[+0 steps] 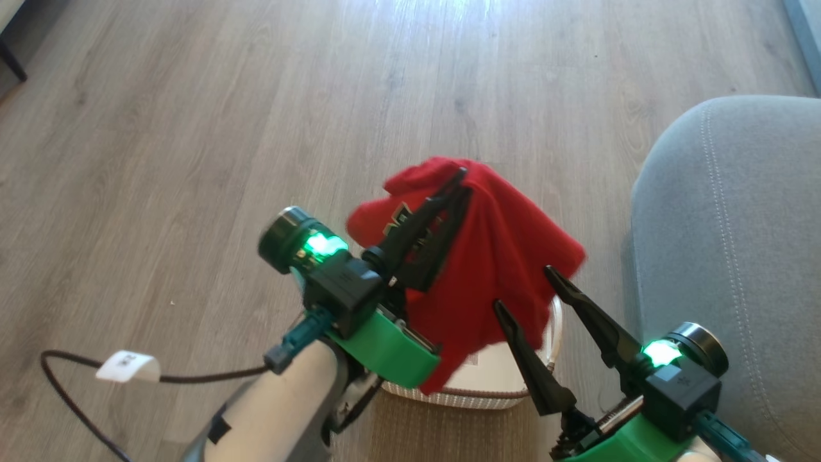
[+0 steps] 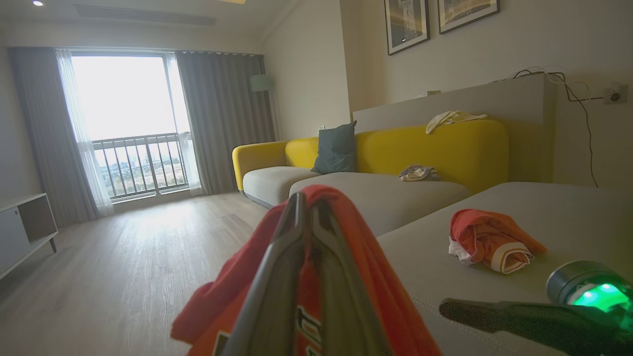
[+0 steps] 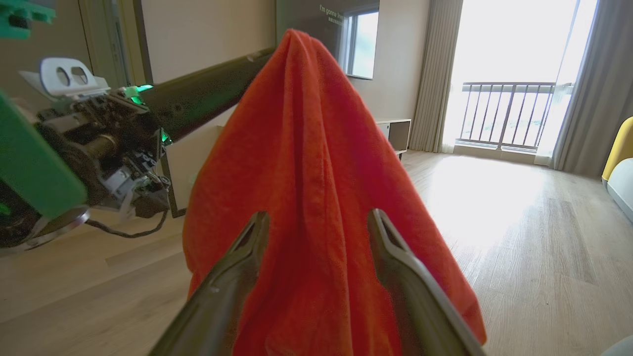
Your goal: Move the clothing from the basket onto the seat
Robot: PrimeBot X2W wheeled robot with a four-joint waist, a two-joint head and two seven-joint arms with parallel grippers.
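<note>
The left end effector (image 1: 463,181) has its two fingers pressed together on the top of a red piece of clothing (image 1: 500,256) with letters on it. The clothing hangs like a little tent over the white basket (image 1: 462,399). Its low end looks close to the basket's rim. The right end effector (image 1: 523,286) is spread wide, just beside the hanging cloth, and holds nothing. The grey seat (image 1: 725,224) is near, on the robot's right, and a red and white bundle (image 2: 489,240) lies on it.

To do this well, I think the left arm should lift until the cloth is out of the basket. Then it should swing right, well past the seat's round edge. It should let go only there, so nothing slides to the floor (image 1: 192,160).
</note>
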